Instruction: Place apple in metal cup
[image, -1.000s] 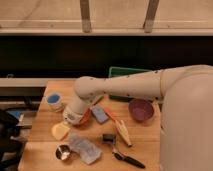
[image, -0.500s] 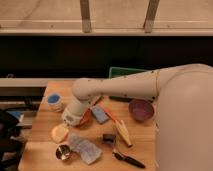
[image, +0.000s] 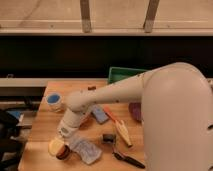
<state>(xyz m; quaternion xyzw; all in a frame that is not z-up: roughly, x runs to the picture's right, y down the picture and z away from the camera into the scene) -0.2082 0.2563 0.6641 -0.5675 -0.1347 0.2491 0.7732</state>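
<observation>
The apple (image: 55, 146), yellow-orange and round, is at the front left of the wooden table (image: 42, 125), right under the tip of my arm. My gripper (image: 62, 137) reaches down to it from above and appears shut on it. The metal cup (image: 64, 153) shows only as a small dark rim just right of and below the apple, touching or overlapping it. The apple hides part of the cup.
A white-and-blue cup (image: 54, 101) stands at the left back. A clear plastic bag (image: 86, 149), a small dark block (image: 107, 137), a black brush (image: 128, 160), a yellow banana-like item (image: 122, 132), a blue object (image: 100, 115), a purple bowl (image: 135, 111) and a green bin (image: 125, 75) lie to the right.
My gripper and the apple have moved toward the table's front edge, from behind the metal cup to right at it. The other things have not moved.
</observation>
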